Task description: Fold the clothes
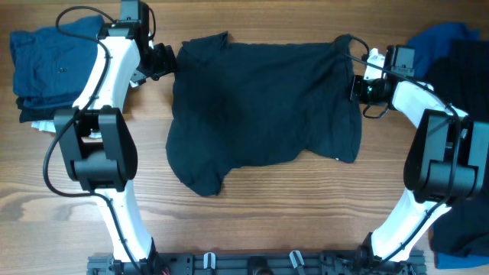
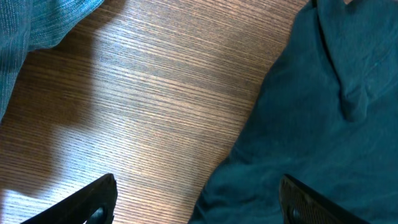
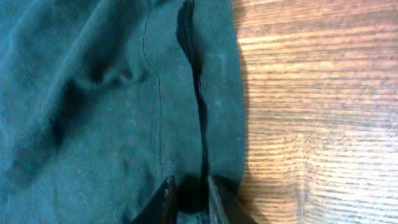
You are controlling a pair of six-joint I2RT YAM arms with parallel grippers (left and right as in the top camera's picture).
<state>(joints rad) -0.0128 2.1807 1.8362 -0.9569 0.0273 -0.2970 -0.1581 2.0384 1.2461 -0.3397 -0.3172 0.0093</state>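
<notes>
On my overhead feed the light-brown wooden table (image 1: 306, 198) fills the view, and the near-black navy short-sleeved shirt (image 1: 260, 107) lies spread flat across its middle, somewhat rumpled, with one sleeve pointing toward the near edge. A stack of folded mid-blue garments (image 1: 46, 61) sits at the far left corner, and a loose heap of blue and dark garments (image 1: 458, 53) lies at the right edge. The left gripper (image 1: 162, 61) hovers at the shirt's upper left edge; its fingers (image 2: 93, 199) are spread wide, one over bare wood and the other over cloth. The right gripper (image 1: 356, 85) sits at the shirt's right edge, its fingers (image 3: 163, 200) drawn close together but not yet gripping the cloth.
</notes>
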